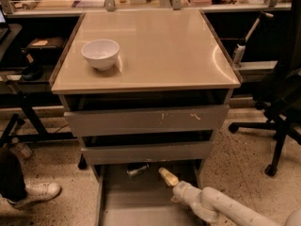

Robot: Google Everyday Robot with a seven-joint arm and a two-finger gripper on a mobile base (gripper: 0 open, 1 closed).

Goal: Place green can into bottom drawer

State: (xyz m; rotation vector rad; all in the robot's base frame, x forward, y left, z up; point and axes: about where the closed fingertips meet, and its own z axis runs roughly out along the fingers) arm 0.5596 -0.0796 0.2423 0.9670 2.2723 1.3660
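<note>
Since the green can (138, 169) lies on its side at the back of the bottom drawer (136, 204), the gripper (168, 177), mid-drawer, open, could nudge it rolling on its way out.

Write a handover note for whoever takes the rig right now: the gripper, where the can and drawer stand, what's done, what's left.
The gripper is low over the open bottom drawer, right of the green can and apart from it.
The green can lies on its side at the back of the drawer floor, partly under the middle drawer.
Done: the can appears to be placed in the bottom drawer.
Left: probably only drawing the arm out without knocking the can.
The white bowl sits on the cabinet top; it is not part of the job.
</note>
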